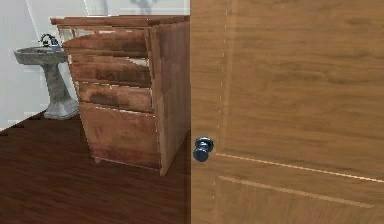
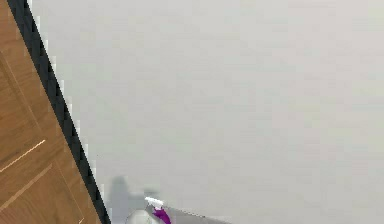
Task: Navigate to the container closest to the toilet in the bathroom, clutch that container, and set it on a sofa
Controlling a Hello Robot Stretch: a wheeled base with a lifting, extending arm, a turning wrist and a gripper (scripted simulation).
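Forward view: one door (image 1: 290, 100), one dresser (image 1: 120, 95), one sink (image 1: 42, 58).

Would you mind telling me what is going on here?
The robot faces a wooden door with a dark knob. At the forward view's left stand a worn wooden drawer cabinet and a pedestal sink on dark wood floor. In the arm side view, a small white and purple thing shows low before a grey wall.
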